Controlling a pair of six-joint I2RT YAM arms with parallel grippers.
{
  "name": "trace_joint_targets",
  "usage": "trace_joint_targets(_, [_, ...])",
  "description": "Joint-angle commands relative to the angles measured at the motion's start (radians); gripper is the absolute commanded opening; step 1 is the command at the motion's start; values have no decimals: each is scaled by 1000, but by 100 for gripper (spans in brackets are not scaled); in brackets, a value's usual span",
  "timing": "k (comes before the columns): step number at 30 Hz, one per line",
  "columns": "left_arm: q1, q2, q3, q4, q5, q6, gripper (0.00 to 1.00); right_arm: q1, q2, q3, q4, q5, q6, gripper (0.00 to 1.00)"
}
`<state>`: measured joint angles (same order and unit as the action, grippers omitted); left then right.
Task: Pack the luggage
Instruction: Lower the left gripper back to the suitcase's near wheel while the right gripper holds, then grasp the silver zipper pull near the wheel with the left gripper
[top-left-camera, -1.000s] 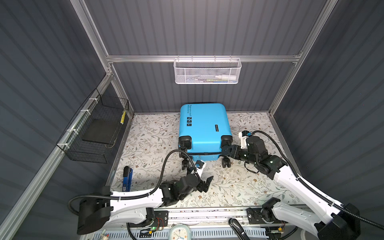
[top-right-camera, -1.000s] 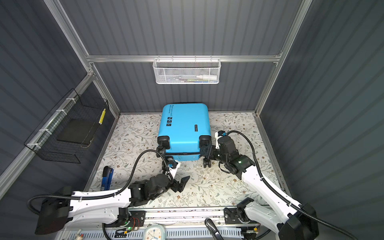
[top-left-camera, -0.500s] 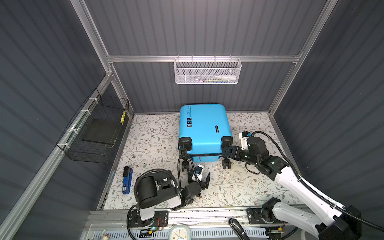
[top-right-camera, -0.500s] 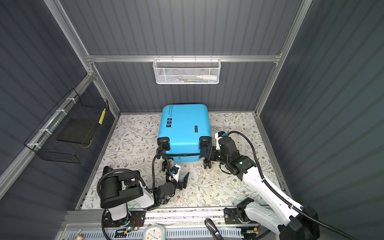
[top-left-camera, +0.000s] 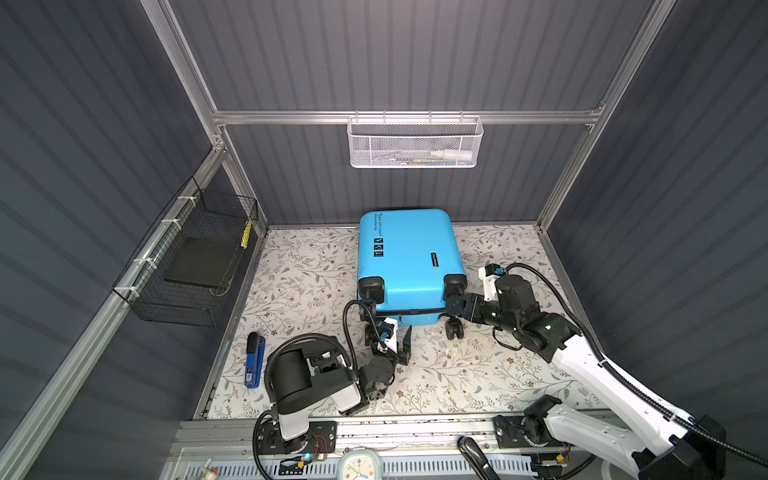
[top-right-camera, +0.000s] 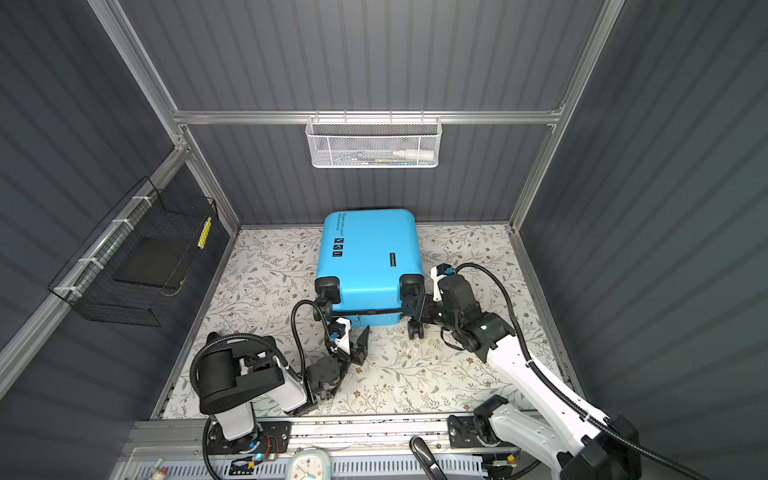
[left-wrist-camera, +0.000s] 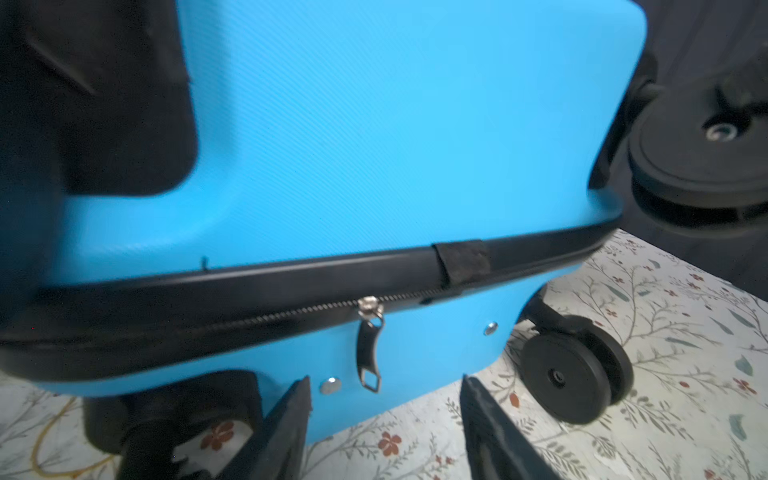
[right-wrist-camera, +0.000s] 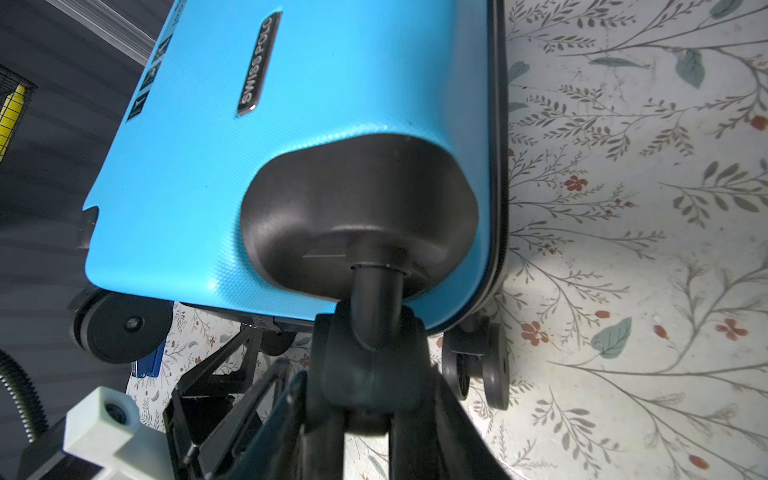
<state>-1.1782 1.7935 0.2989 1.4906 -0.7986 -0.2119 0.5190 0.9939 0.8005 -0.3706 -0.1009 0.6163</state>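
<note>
The bright blue luggage (top-left-camera: 409, 257) (top-right-camera: 370, 257) lies flat and closed at the back middle of the floral floor, wheels toward me. My right gripper (top-left-camera: 457, 305) (top-right-camera: 415, 309) (right-wrist-camera: 370, 374) is shut on its upper right black wheel (right-wrist-camera: 374, 357). My left gripper (top-left-camera: 399, 338) (top-right-camera: 357, 340) (left-wrist-camera: 385, 380) stands open just in front of the luggage's near side (left-wrist-camera: 374, 145), holding nothing. The black zipper pull (left-wrist-camera: 368, 353) hangs from the slider just beyond the fingertips (left-wrist-camera: 299, 399), in line with the gap.
A white mesh basket (top-left-camera: 415, 145) hangs on the back wall, a black wire basket (top-left-camera: 195, 266) on the left wall. A blue object (top-left-camera: 254, 359) lies at the floor's left edge. A lower luggage wheel (top-left-camera: 454, 330) rests on the floor. A small clock (top-left-camera: 359, 465) sits at the front rail.
The left arm has folded back toward its base and its gripper has come closer to the luggage's near side, jaws narrower than before. The right arm keeps its grip, barely moved.
</note>
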Motion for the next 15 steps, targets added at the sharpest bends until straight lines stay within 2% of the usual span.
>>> trace_joint_targets(1, [11, -13, -1, 40, 32, 26, 56, 7, 23, -33, -122, -9, -54, 0])
trace_joint_targets(9, [38, 26, 29, 40, 52, 13, 49, 7, 39, -24, -120, -16, -60, 0])
trace_joint_targets(15, [63, 63, 52, 40, 48, 0, 48, 7, 38, -19, -126, -19, -62, 0])
